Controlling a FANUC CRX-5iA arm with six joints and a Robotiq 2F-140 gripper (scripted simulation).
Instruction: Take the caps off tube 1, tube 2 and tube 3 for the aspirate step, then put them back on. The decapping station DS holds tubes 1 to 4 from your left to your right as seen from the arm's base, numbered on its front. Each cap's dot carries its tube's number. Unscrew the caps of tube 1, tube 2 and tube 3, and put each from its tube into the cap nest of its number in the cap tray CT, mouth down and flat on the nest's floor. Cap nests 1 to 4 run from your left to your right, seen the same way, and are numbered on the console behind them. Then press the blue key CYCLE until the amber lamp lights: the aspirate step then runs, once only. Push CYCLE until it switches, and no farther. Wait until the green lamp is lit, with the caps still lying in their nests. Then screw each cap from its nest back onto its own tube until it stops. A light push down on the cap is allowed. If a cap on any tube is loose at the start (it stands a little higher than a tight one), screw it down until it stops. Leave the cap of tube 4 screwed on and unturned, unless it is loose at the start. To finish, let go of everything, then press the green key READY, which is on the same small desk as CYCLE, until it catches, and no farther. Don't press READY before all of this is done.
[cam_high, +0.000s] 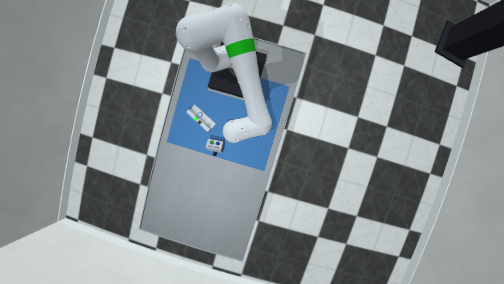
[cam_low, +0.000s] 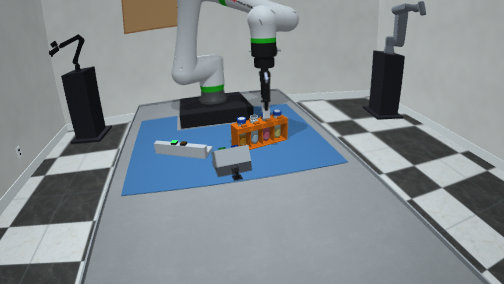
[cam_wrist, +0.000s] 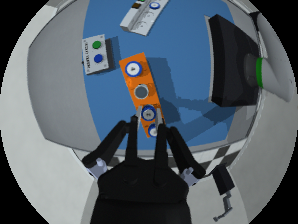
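A blue mat (cam_low: 310, 150) covers the grey table (cam_low: 280, 235) on checkered floor (cam_low: 450, 165); the end effector (cam_low: 265, 107) grips a tube cap.

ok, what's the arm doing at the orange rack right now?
The gripper is shut on a tube cap in the orange decapping station. The tube beside it is already open, and one removed cap lies in the cap tray. The two end tubes have their caps on.
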